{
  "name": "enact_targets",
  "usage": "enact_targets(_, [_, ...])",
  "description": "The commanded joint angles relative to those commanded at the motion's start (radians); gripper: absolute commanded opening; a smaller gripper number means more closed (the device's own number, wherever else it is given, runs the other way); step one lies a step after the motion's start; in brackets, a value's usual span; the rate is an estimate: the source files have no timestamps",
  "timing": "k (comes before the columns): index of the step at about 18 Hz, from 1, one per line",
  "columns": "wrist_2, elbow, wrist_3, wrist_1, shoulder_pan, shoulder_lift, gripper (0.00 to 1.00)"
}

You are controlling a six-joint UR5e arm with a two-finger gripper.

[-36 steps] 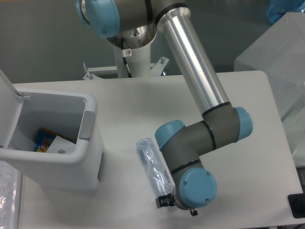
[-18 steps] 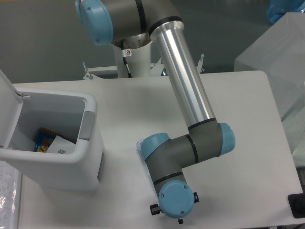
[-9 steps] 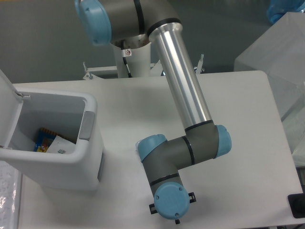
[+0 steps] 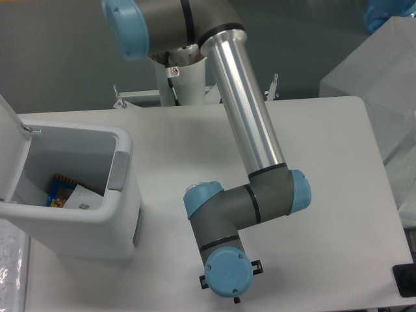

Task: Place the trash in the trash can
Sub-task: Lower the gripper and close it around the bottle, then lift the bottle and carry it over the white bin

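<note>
On the matte white table (image 4: 325, 169), a rounded-cornered trash can (image 4: 97, 227).

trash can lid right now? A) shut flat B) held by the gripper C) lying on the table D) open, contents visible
D: the trash can has its lid hinged up at the left, and colourful packaging shows at the bottom inside.
</note>
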Motion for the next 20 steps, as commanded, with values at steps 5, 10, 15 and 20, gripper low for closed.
enact_targets(5, [-0.046, 0.002, 0.014, 0.023, 0.017, 0.083, 0.12])
enact_targets(10, [-0.129, 0.000, 0.015, 0.149, 0.037, 0.170, 0.12])
enact_targets(15, [-0.201, 0.000, 0.015, 0.303, 0.032, 0.239, 0.12])
enact_targets(20, [-0.281, 0.002, 0.023, 0.420, 0.034, 0.298, 0.12])
